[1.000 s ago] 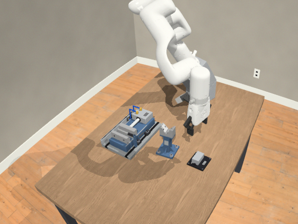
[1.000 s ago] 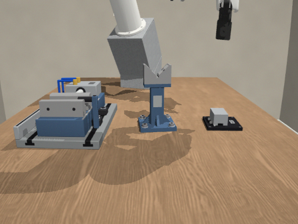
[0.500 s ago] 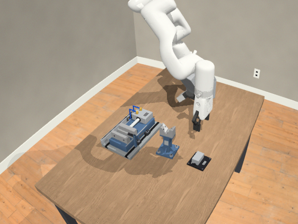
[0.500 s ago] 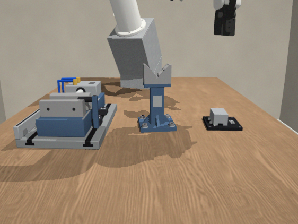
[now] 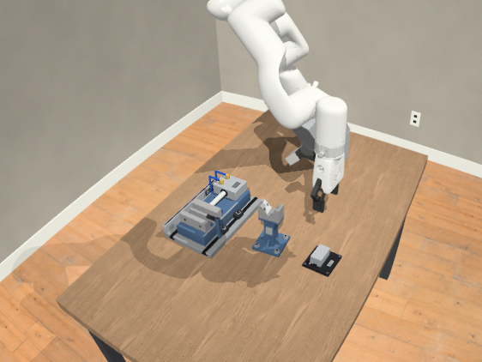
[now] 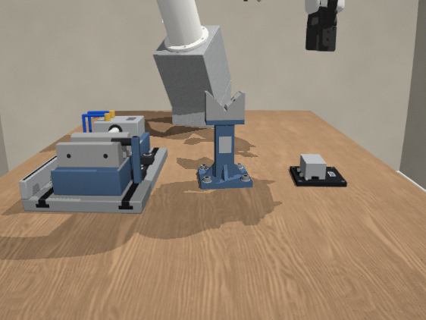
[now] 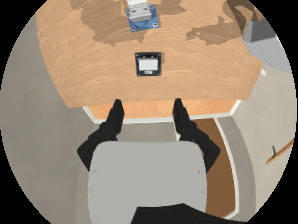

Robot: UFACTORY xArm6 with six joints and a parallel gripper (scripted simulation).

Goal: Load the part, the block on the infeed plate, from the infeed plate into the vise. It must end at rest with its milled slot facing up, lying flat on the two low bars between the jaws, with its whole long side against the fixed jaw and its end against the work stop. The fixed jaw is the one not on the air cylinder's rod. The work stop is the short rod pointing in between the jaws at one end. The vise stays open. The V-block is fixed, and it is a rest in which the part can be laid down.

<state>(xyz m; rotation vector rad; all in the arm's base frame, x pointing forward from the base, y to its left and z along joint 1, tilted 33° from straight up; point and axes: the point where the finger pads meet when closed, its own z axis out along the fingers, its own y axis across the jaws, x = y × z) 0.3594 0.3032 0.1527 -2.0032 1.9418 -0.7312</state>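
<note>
Hand [image 5: 319, 200] wide, holding nothing, high at upper right of exterior view. Part [image 6: 312, 166] on plate [image 6: 336, 180], lower right, slot apparently underneath. Risk: descent off-centre, part nudged askew; vise [image 5: 213, 214] untouched.

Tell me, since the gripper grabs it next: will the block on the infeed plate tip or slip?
The block looks squat and flat-sided, so probably stable. It seems rigid metal, likely heavy for its size. Smooth grey faces may slip; the open gripper hangs high above.
</note>
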